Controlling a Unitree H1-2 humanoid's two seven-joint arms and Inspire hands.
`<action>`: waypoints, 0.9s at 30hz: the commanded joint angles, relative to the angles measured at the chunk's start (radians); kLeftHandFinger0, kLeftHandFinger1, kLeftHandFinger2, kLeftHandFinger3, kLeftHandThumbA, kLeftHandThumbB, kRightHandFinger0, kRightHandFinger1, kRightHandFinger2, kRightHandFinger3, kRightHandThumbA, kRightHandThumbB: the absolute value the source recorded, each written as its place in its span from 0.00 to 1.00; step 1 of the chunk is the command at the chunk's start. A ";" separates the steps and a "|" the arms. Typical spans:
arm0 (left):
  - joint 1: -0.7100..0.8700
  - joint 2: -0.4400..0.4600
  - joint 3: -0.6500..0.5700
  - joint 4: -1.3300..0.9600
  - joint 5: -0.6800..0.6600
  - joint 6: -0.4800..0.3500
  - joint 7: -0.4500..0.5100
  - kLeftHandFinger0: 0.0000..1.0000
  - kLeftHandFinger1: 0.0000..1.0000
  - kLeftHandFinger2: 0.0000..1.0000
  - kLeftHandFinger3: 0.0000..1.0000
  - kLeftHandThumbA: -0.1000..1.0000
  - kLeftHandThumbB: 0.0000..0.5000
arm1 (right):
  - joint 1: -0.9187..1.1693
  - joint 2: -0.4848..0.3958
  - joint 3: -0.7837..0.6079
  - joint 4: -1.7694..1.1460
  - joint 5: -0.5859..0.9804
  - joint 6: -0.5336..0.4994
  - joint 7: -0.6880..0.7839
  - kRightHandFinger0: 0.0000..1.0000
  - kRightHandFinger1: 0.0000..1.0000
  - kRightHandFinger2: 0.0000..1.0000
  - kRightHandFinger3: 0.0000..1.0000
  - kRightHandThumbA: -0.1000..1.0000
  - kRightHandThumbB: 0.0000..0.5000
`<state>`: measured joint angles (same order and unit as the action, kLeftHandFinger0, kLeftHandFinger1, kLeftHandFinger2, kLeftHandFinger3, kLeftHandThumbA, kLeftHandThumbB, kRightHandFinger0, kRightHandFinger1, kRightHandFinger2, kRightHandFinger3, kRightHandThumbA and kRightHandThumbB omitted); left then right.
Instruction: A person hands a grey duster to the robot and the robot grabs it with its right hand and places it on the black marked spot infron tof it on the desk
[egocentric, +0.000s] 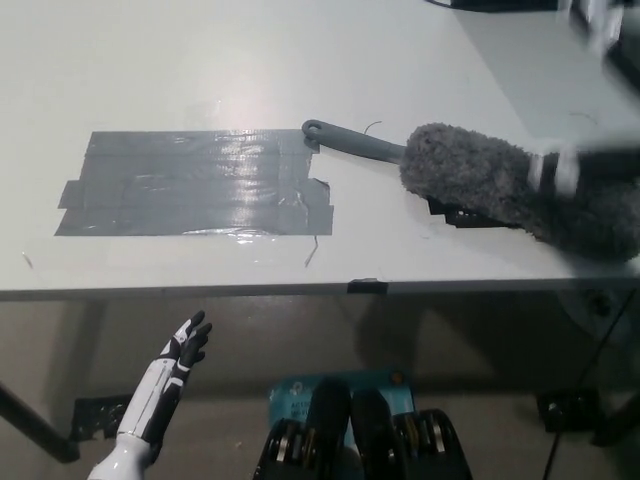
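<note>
The white left robot hand is seen at the lower left, below the front edge of the tabletop, with its fingers spread apart and nothing held in it. A blurred dark shape with pale bands is seen at the right edge, over the far end of the duster; whether it is the black right robot hand, and whether it is open or closed, cannot be told. The grey duster is laid flat on the tabletop at the right, its fluffy grey head slanted toward the lower right and partly covering a small black mark that is glimpsed beneath its near side. The thin grey handle is stretched to the upper left, and its looped end is rested against the top right corner of a broad patch of grey tape. The tape is laid in overlapping glossy strips across the left part of the tabletop, with light reflected along it. No containers are shown.
</note>
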<state>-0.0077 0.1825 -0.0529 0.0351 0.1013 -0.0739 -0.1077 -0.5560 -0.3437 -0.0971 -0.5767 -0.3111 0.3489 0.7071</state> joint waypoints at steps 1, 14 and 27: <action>0.051 -0.014 -0.015 -0.018 0.001 -0.045 0.001 1.00 1.00 1.00 1.00 1.00 0.39 | 0.392 0.198 -0.097 -0.368 0.212 -0.038 -0.226 1.00 1.00 1.00 1.00 1.00 0.62; 0.107 -0.019 -0.021 0.001 -0.003 -0.081 0.007 1.00 1.00 1.00 1.00 0.99 0.26 | 0.621 0.379 -0.029 0.374 0.048 -0.502 -0.421 1.00 1.00 1.00 1.00 0.86 0.43; 0.111 -0.015 -0.016 -0.012 0.002 -0.087 0.015 1.00 1.00 1.00 1.00 1.00 0.28 | 0.610 0.328 0.034 0.504 0.006 -0.518 -0.455 1.00 1.00 1.00 1.00 0.85 0.39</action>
<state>0.0924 0.1782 -0.0672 0.0369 0.1023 -0.0942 -0.1053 0.0684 -0.0040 -0.0914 -0.0799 -0.2828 -0.0078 0.3628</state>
